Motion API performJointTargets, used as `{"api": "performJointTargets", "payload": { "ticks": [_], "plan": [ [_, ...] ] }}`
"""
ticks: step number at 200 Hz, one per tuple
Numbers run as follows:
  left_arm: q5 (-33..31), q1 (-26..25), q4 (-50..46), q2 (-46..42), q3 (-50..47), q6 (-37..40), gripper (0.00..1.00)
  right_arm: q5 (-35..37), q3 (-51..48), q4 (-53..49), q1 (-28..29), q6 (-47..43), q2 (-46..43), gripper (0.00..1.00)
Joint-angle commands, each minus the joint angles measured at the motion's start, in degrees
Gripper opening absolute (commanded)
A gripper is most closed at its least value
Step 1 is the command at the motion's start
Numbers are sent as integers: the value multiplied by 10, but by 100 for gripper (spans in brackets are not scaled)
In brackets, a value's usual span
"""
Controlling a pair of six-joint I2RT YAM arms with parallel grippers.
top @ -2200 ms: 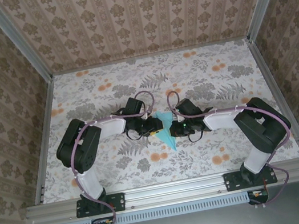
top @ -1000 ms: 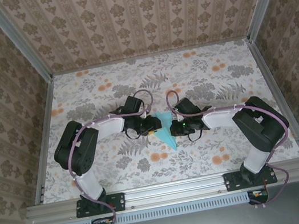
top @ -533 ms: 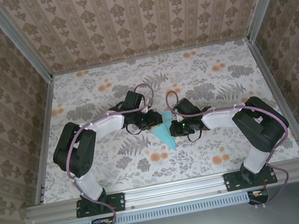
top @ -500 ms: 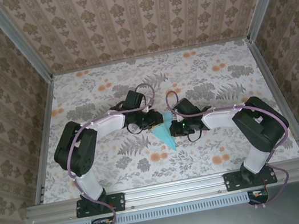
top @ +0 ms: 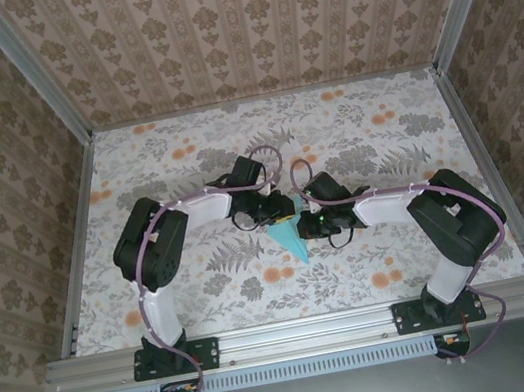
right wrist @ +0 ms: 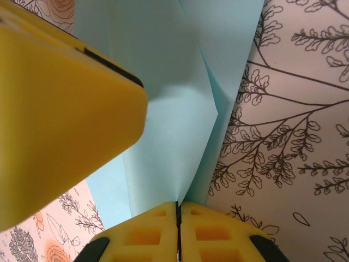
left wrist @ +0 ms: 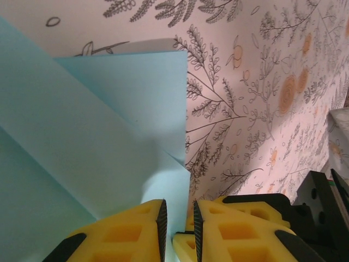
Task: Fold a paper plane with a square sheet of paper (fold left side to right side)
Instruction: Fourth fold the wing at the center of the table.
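— Where's the paper plane (top: 293, 241)?
— Mid-worktop (top: 184, 159); my right claw (right wrist: 178, 210) is pressed together on its raised fold; my left claw (left wrist: 179, 210) shows only a slit at the flap; whether it grips, I cannot tell.
— Risk?
— Opposing pulls could tear it; a slip would skew the crease.

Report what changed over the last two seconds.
The left gripper swung slightly away from the bases and to the right, over the top of the paper. Its elbow followed. Its jaws narrowed around a raised paper edge, but a firm grip cannot be confirmed. Unchanged: the right gripper stays shut on the paper, which lies where it was on the table.
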Motion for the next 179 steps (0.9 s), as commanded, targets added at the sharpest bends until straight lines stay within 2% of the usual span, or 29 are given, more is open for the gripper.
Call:
{"api": "performJointTargets", "payload": {
  "ticks": [1, 120, 179],
  "plan": [
    [-10, -2, -11, 12, 8, 17, 23, 14, -7, -56, 9, -6, 24, 8],
    [-24, -2, 1, 30, -41, 15, 23, 7, 7, -68, 9, -11, 4, 10],
    [-31, -2, 1, 22, -56, 15, 22, 4, -22, -67, 2, 12, -107, 29]
  ]
}}
